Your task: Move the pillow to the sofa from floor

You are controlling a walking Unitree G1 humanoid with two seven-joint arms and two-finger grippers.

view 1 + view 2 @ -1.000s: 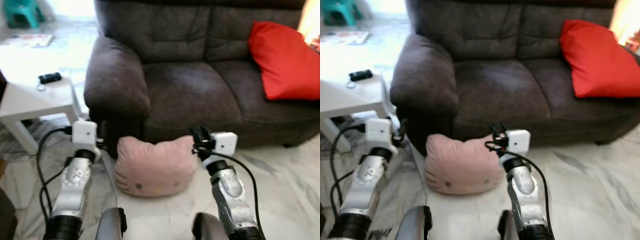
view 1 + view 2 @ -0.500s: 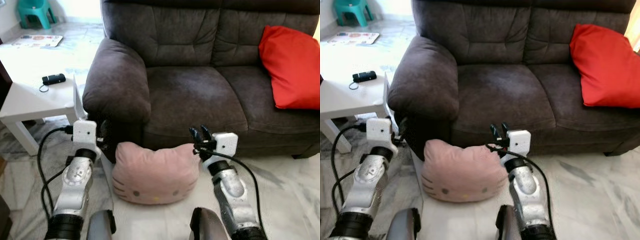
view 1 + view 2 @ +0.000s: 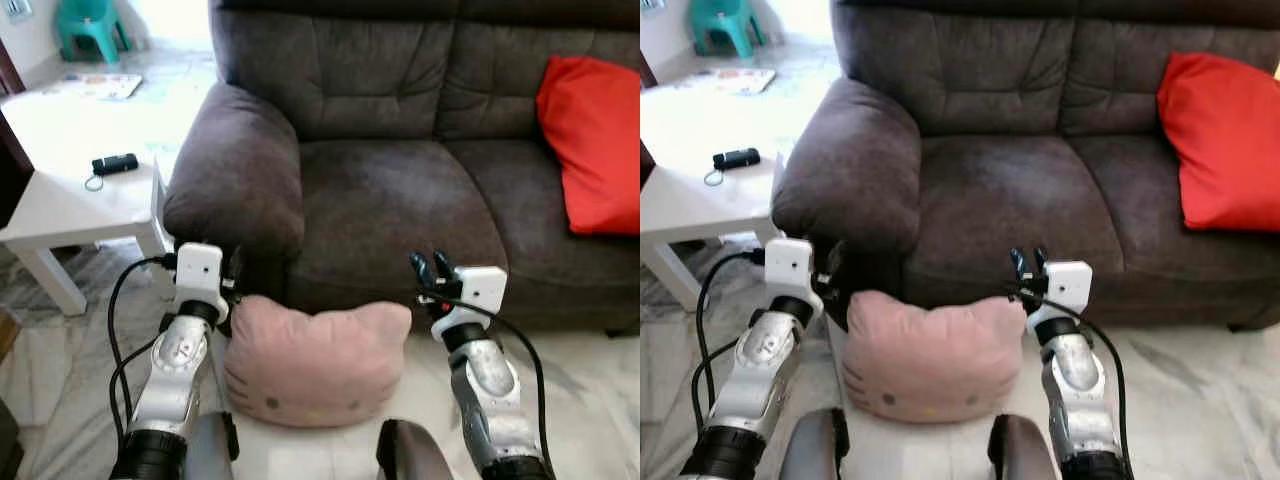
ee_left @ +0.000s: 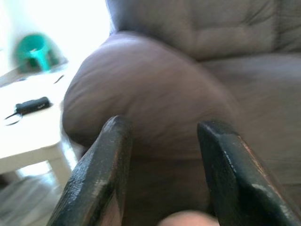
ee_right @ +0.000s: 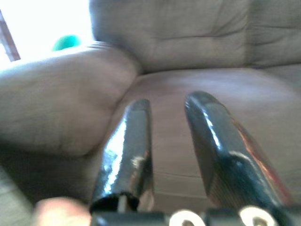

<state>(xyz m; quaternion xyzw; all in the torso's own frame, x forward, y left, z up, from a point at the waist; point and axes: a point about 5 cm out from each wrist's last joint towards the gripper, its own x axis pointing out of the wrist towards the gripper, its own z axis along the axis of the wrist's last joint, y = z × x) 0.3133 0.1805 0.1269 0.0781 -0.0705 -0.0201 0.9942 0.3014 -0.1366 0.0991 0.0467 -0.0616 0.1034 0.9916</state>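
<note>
Two silver robot arms reach forward on either side of a pink pillow [image 3: 315, 362] shaped like a cat's head, with two small ears on top and a face with whiskers on its front. The pillow sits on the pale marble floor [image 3: 590, 400], right against the base of a dark grey sofa [image 3: 400, 190], below the seat cushion next to the sofa's rounded armrest [image 3: 235, 170].

The left gripper [image 3: 232, 272] is raised beside the pillow's left edge, close to the front of the armrest. Seen from the left wrist, its two black fingers [image 4: 101, 174] are spread apart with the armrest showing between them, and a sliver of pink pillow appears at the edge of the picture.

The right gripper [image 3: 432, 268] is raised just above the pillow's right ear, in front of the seat cushion. From the right wrist, its fingers [image 5: 127, 150] stand a little apart with nothing between them, pointing toward the seat. Neither gripper holds the pillow.

A bright red cushion [image 3: 592, 140] leans against the sofa's back on the right. To the left of the sofa stands a low white table [image 3: 70, 205] with a small black object [image 3: 115, 163] on it. Far back on the left is a small teal plastic stool [image 3: 90, 22], with a flat printed item [image 3: 95, 86] lying on the floor near it.
</note>
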